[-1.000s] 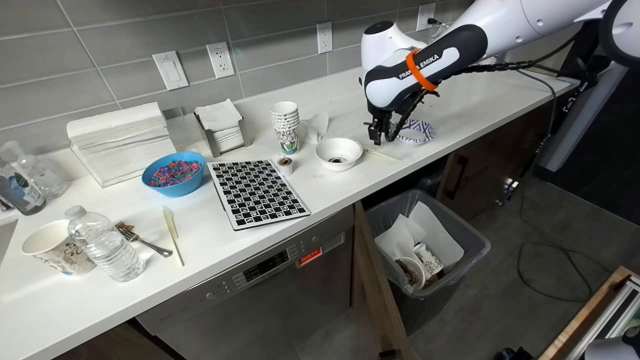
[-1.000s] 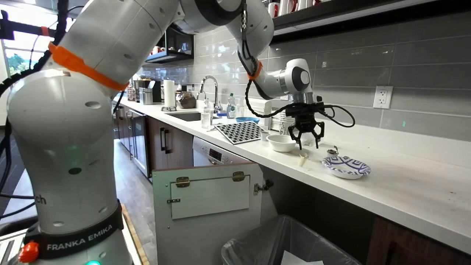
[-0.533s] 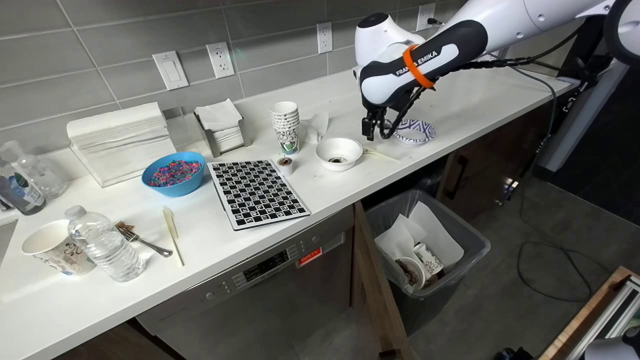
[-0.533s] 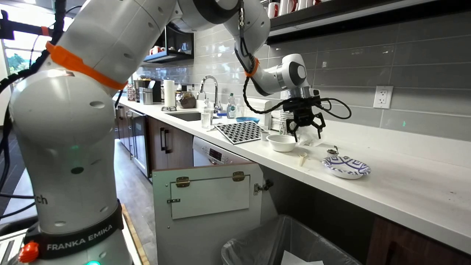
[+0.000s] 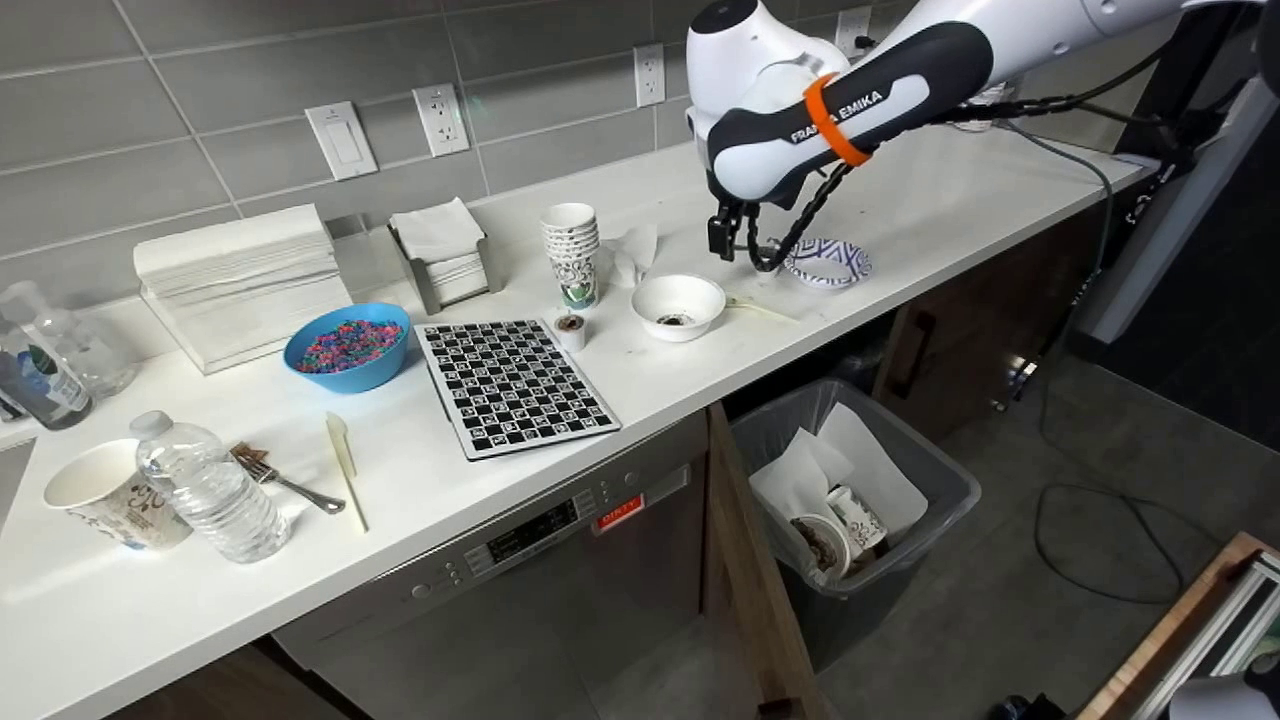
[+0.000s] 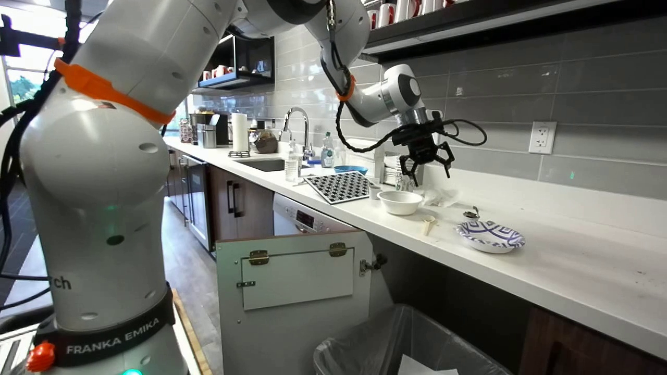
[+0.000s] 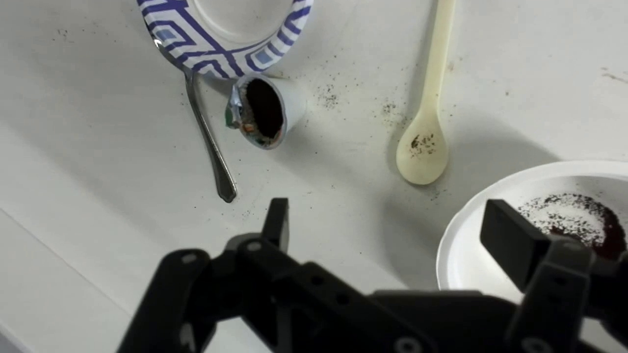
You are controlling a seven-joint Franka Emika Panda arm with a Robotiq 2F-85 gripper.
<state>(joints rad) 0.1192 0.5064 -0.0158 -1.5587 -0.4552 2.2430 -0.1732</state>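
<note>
My gripper (image 7: 394, 226) stands wide open in the wrist view, with nothing between its fingers. In an exterior view the gripper (image 6: 432, 179) hangs tilted above the counter. Partly behind the right finger in the wrist view is a white bowl (image 7: 471, 260) with dark grounds inside. A pale plastic spoon (image 7: 423, 152), specked with grounds, lies beside that bowl. Farther off is a small torn-open pod (image 7: 294, 100) with dark contents, tipped toward the camera. A metal spoon (image 7: 208, 137) lies near it, partly under the rim of a blue-and-white patterned bowl (image 7: 196, 44).
On the counter stand a checkered board (image 5: 520, 390), stacked paper cups (image 5: 572, 250), a blue bowl (image 5: 365, 375) of colourful bits and a water bottle (image 5: 215, 490). Below the counter's front edge, a cabinet door (image 6: 297, 276) hangs open by a lined trash bin (image 5: 950, 500).
My gripper has risen, shifted toward the stacked cups and tilted. Its jaws have spread wider than a second ago. The bowls and spoons have stayed in place.
</note>
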